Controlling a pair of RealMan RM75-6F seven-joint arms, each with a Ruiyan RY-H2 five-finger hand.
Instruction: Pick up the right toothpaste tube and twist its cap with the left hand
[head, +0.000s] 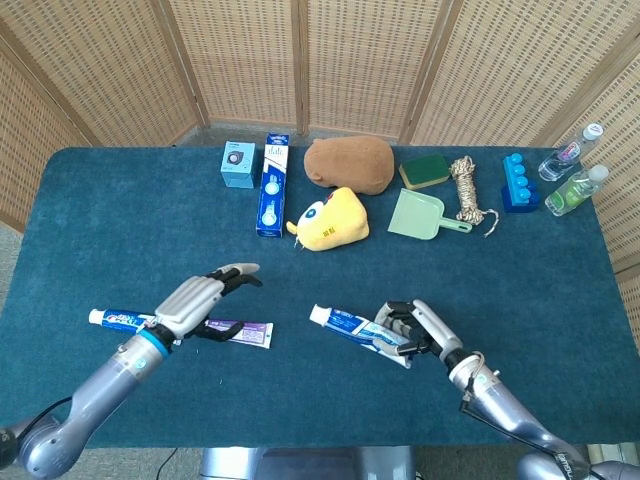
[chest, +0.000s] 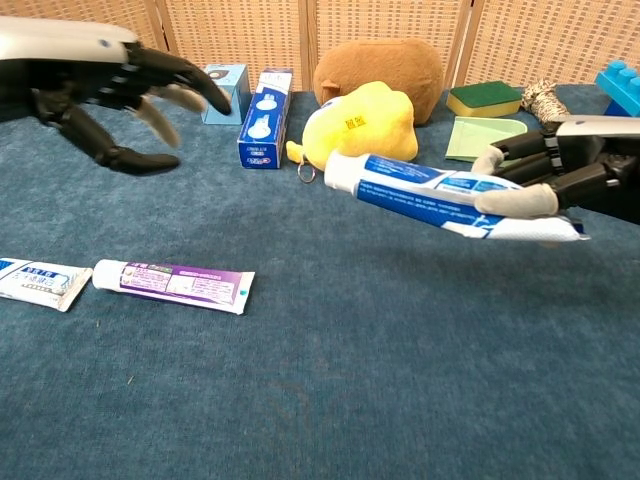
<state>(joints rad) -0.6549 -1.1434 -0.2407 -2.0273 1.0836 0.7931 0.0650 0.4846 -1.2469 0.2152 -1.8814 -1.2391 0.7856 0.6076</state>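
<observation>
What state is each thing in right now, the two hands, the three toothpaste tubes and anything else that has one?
right hand: holds the right toothpaste tube
right toothpaste tube: lifted off the table, cap on, pointing toward the left hand
left hand: holds nothing, fingers apart, in the air
purple toothpaste tube: lying flat, cap on
left toothpaste tube: lying flat
two bottles: standing upright, caps on
rope: coiled

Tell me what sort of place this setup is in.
Probably a staged robot test area, not a home: a table covered in blue cloth, closed in by woven wicker screens, with unrelated items lined along the far edge, such as a yellow plush toy and a green dustpan.
</observation>
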